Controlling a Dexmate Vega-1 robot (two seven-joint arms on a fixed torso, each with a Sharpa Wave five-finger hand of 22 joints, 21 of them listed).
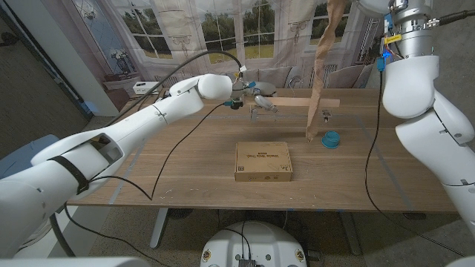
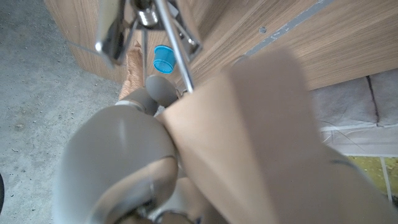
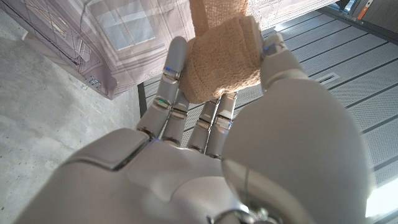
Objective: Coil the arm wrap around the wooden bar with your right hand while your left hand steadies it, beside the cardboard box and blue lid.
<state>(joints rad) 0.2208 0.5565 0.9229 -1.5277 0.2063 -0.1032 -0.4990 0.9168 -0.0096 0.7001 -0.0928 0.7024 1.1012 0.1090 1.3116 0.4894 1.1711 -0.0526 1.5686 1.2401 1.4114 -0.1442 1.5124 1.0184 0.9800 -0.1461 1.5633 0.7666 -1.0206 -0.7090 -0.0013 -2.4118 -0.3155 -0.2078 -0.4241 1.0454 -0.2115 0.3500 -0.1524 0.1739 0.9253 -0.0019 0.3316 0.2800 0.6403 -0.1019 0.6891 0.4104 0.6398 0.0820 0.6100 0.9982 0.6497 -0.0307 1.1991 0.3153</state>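
Head view: wooden bar [image 1: 297,103] is up above far side of table [image 1: 193,159], left hand [image 1: 258,100] at its left end; whether fingers grip cannot tell. Arm wrap [image 1: 320,70] hangs loose from top edge down past bar. Right hand [image 3: 217,118] pinches wrap's roll, fingers curled around it. Cardboard box [image 1: 263,161] sits mid-table, blue lid [image 1: 330,139] near wrap's lower end.

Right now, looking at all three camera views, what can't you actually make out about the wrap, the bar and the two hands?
- Right hand: in the head view it is cut off by the top edge; the right wrist view shows it gripping the arm wrap.
- Left hand: its hold on the wooden bar is blurred close-up in the left wrist view, too small in the head view.
- Cardboard box label: too small.
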